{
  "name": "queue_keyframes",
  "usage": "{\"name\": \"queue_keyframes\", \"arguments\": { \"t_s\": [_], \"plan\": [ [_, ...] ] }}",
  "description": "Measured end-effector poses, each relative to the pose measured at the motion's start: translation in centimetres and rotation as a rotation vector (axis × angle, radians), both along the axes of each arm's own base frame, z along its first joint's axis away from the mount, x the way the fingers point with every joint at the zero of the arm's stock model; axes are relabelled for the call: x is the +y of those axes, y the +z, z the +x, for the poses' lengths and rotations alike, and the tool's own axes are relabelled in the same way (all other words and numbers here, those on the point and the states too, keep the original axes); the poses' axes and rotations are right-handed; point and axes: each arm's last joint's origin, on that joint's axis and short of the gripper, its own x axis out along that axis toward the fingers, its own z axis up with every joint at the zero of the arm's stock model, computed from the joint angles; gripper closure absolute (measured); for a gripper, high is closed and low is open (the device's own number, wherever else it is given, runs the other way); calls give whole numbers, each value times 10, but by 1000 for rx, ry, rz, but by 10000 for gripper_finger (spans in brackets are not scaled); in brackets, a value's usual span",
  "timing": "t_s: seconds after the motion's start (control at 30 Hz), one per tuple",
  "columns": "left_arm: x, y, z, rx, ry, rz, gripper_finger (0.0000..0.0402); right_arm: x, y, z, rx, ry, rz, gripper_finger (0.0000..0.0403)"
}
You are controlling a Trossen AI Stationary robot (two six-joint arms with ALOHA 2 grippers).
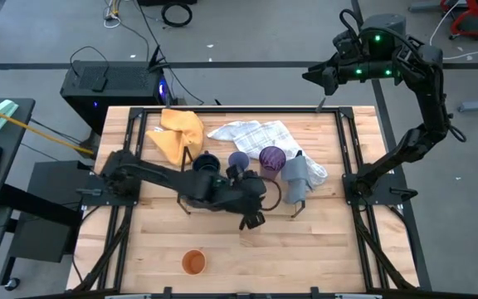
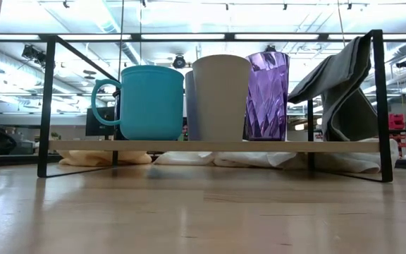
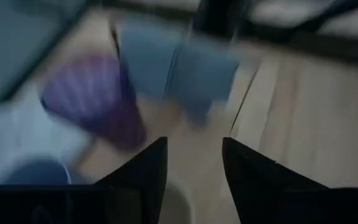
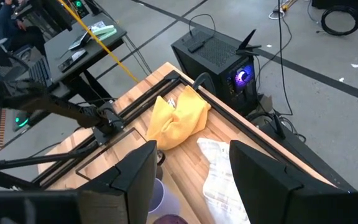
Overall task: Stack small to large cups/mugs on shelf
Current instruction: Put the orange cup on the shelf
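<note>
On the shelf [image 2: 217, 146], four cups are being shown upright in a row, mouths up: a bright blue mug [image 2: 150, 102] with its handle pointing outward from the row, a tan cup [image 2: 220, 97] beside it with a lavender-blue one partly hidden behind, and a faceted purple cup [image 2: 267, 95] next to that. A grey cloth [image 2: 340, 88] is being draped over the shelf's end rod. An orange cup [image 1: 193, 262] is standing alone, well apart, near the table [image 1: 322, 249] edge. The left gripper [image 1: 251, 221] is moving above the shelf, its jaws spread with nothing between them. The right gripper [image 4: 191, 168] is being held raised off beyond the table's far corner, jaws spread wide and empty, above the floor.
</note>
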Motion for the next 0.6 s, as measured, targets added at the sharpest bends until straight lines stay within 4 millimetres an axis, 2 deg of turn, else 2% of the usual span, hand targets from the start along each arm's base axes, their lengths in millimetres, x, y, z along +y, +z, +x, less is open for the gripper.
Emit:
{"name": "queue_keyframes", "arguments": {
  "t_s": [0.17, 0.27, 0.43, 0.6],
  "plan": [
    [-19, 55, -23, -258, -70, 111, 242, 1, 1, -2, -4, -2, -12, 195],
    [-24, 76, -43, -309, -79, 165, 248, 2, 2, -4, -11, -3, -19, 195],
    [-24, 105, -80, -355, -38, 214, 260, 13, 3, 1, -22, 63, -3, 195],
    [-24, 123, -107, -383, -22, 258, 267, 38, 3, 22, -46, 188, 9, 195]
  ]
}}
